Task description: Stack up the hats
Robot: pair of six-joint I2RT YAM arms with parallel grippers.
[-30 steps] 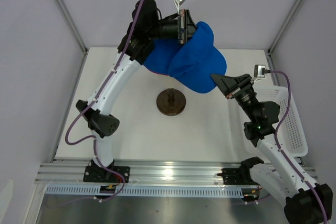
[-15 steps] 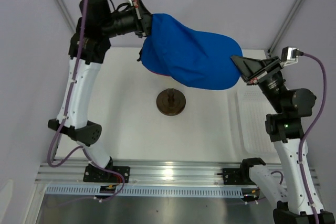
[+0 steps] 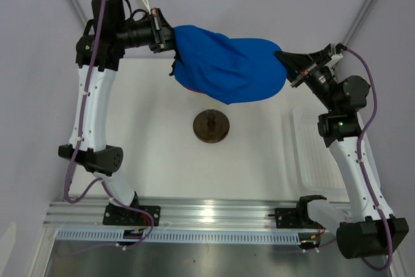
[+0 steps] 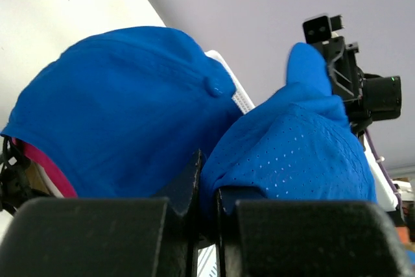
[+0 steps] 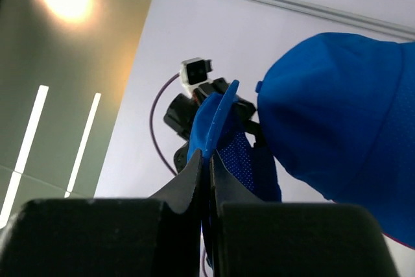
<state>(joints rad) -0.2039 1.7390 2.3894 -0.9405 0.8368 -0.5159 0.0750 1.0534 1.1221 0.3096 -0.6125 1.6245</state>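
A royal blue hat (image 3: 233, 63) hangs stretched in the air above the back of the table. My left gripper (image 3: 172, 37) is shut on its rear edge and my right gripper (image 3: 284, 61) is shut on its right end. In the left wrist view my left gripper (image 4: 209, 163) pinches the perforated blue fabric (image 4: 292, 160). In the right wrist view my right gripper (image 5: 209, 160) clamps the perforated blue fabric (image 5: 217, 118). The held hat has a pink rim.
A dark round stand (image 3: 211, 126) with a short post sits at the table's middle. A white slotted tray (image 3: 327, 154) lies along the right side, under my right arm. Grey walls close in the back and both sides.
Both arms spread apart. My left gripper swung left and my right gripper moved up and right, pulling the blue hat out wide between them.
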